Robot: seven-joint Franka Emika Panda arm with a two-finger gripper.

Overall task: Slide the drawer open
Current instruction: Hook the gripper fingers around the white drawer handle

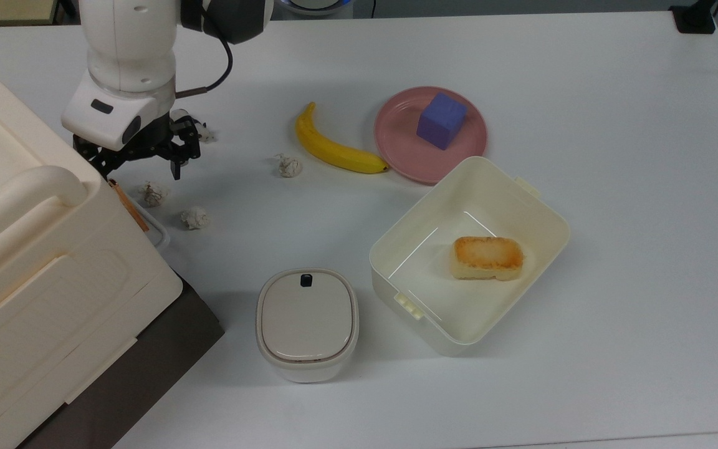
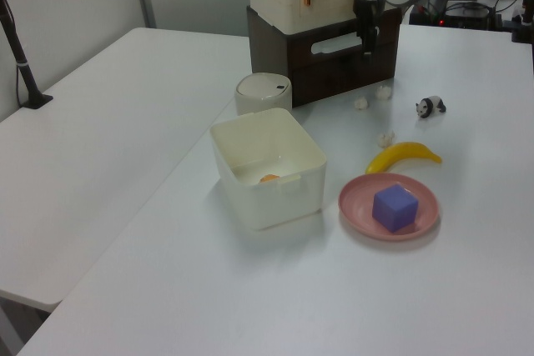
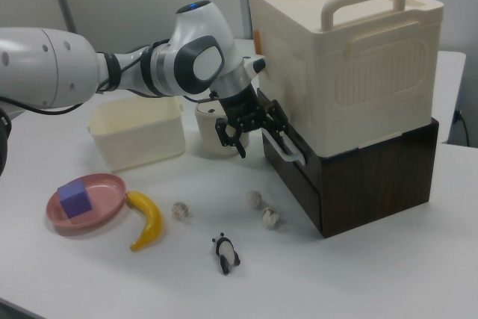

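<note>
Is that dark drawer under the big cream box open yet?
Shut, it seems: the drawer front sits level with its dark cabinet.

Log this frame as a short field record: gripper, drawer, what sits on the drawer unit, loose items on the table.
gripper: gripper open, at the handle end of the drawer, nothing held
drawer: drawer dark brown, white loop handle, looks barely open if at all
on top of unit: big cream box
containers: open cream tub holding a piece of bread; lidded white pot
loose items: banana, purple cube on pink plate, toy panda, crumpled paper balls
</note>
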